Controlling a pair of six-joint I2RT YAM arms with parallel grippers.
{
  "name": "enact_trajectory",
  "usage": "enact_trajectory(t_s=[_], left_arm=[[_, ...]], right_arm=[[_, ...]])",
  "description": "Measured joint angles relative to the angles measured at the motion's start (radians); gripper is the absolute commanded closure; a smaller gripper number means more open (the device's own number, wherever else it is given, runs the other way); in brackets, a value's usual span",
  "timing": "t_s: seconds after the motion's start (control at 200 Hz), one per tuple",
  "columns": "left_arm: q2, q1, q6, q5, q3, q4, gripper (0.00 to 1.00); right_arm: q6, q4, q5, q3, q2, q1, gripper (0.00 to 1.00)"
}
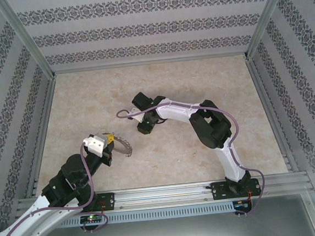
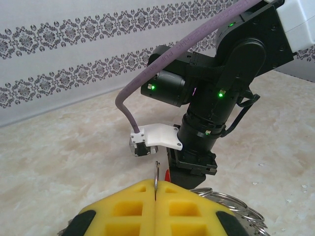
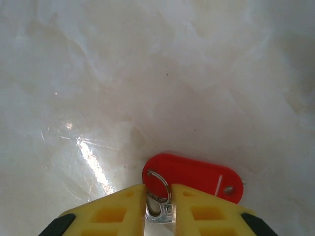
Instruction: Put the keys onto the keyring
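- Looks like the pickup step to me: the right fingers (image 3: 113, 212) are still part open around the little metal split-ring end of the red key tag (image 3: 197, 177), which lies flat on the table (image 3: 147, 73).
- The left fingers (image 2: 133, 206) are clenched on the keyring (image 1: 129, 148), with one thin wire loop poking up between them, near the tag but apart from it.
- Next move, I reckon: grip and lift the tag, bring it across and line its small ring up with that loop. It's fiddly and thin.
- No brand or writing I can read; the tag face looks blank.
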Motion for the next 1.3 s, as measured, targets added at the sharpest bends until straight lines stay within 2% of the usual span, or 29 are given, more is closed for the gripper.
enact_trajectory(t_s=[0.36,0.54,0.889,1.084,1.299], left_arm=[[0.0,0.0,0.0,0.0,0.0,0.0,1.0],[0.0,0.0,0.0,0.0,0.0,0.0,1.0],[-0.01,0.0,0.0,0.0,0.0,-0.003,1.0],[-0.009,0.0,0.0,0.0,0.0,-0.003,1.0],[0.013,0.0,0.0,0.005,0.0,-0.003,1.0]], right_arm=[[0.002,0.002,0.0,0.0,0.003,0.0,0.89],[0.004,0.022,-0.008,-0.007,0.002,0.0,1.0],[0.006,0.065,-0.067,-0.092,-0.053,-0.014,1.0],[0.004,0.09,-0.095,-0.209,-0.167,-0.042,1.0],[-0.035,0.217,-0.155,-0.408,-0.415,-0.048,1.0]])
